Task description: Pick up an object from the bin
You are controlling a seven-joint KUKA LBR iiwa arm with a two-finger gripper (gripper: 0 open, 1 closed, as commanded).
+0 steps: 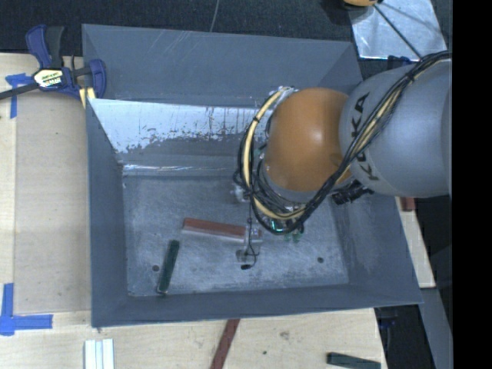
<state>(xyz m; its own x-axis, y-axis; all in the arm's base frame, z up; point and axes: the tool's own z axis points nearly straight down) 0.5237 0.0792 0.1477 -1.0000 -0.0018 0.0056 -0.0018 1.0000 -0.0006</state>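
My gripper (pixel 247 254) reaches down below the orange-covered wrist, its thin fingers touching the bin floor near the middle front. A flat reddish-brown stick (pixel 211 228) lies on the floor just left of the fingers, its right end running up to them. Whether that end sits between the fingers is not visible. Farther left, near the front left corner, lies a dark green marker-like rod (pixel 167 267), well apart from the gripper.
The arm with its orange cover and cables hangs over the right half of the bin and hides the floor beneath it. The bin's sloping walls rise on all sides.
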